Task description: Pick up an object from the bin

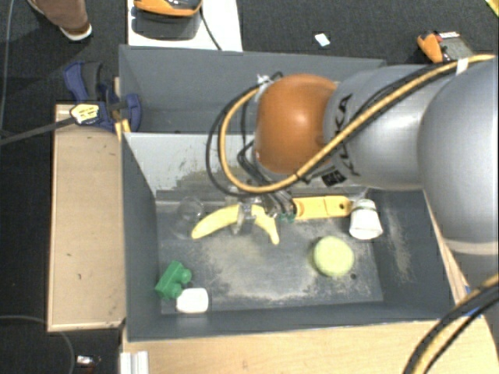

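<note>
Looming over the grey bin point(142, 224), the arm point(405, 131) hides much of its end effector point(253, 215), so how wide it stands cannot be told. It sits low over a yellow banana-shaped toy point(210, 223) mid-floor. An off-centre closure could pinch the curved end and squirt it toward the green disc point(334, 257).

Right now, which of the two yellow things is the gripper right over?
The curved banana, left of middle; the gripper sits at its right end. The straight yellow tube lies apart, rightward.
</note>
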{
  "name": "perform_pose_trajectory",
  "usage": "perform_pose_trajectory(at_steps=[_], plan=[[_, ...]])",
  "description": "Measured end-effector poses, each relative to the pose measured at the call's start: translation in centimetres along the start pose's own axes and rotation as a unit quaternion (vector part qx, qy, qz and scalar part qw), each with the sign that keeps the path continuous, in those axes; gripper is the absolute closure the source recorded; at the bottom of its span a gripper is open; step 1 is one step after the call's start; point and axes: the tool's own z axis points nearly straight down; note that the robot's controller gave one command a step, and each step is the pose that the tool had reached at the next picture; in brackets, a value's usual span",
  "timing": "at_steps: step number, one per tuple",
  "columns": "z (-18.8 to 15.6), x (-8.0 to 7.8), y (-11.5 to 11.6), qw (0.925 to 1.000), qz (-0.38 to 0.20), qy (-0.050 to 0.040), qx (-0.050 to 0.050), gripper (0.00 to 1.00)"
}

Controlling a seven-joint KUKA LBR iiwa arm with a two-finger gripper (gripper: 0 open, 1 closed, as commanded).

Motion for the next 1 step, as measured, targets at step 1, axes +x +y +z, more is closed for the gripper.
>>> perform_pose_trajectory(at_steps=[1], plan=[[-2.87,-0.10,0.02,1.0000,0.001,-0.0010,0.000,1.00]])
